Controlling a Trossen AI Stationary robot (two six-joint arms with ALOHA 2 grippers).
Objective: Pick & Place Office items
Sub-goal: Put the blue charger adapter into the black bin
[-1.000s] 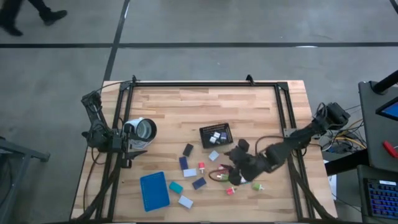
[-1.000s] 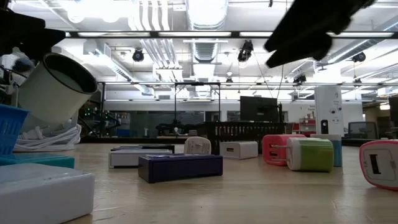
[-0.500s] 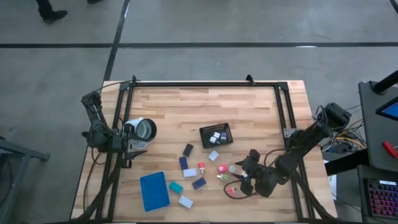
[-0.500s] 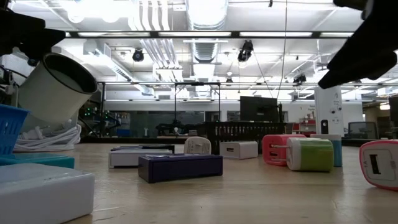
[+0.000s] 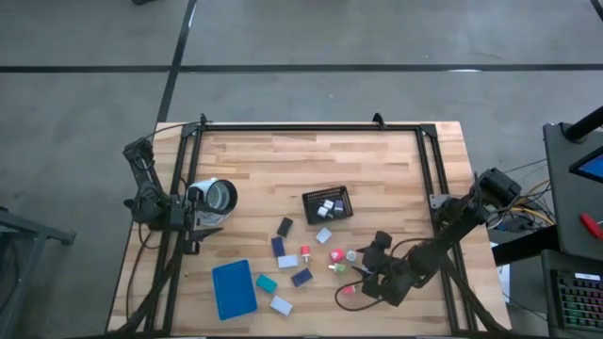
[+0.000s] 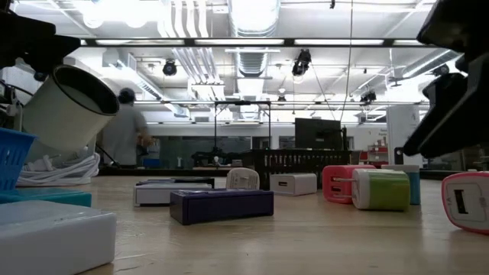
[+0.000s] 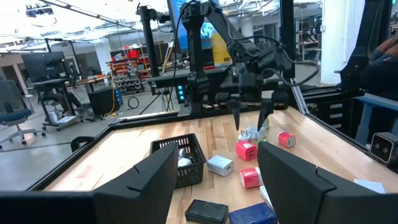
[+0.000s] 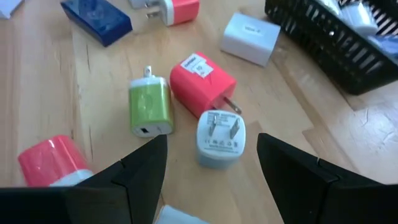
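Three plug chargers — green charger (image 8: 150, 106), red charger (image 8: 202, 79), pale charger (image 8: 220, 138) — lie together on the counter (image 5: 283, 160) below the right gripper (image 8: 211, 165), jaws spread, empty. Left gripper (image 7: 214, 180) spread, by the counter's left edge.

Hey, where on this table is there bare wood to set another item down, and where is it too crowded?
Bare wood runs along the far side of the table, beyond the black mesh basket, and at the right edge past the right gripper. It is crowded in the near middle, between the blue tray and the right gripper, where chargers and flat blocks lie scattered.
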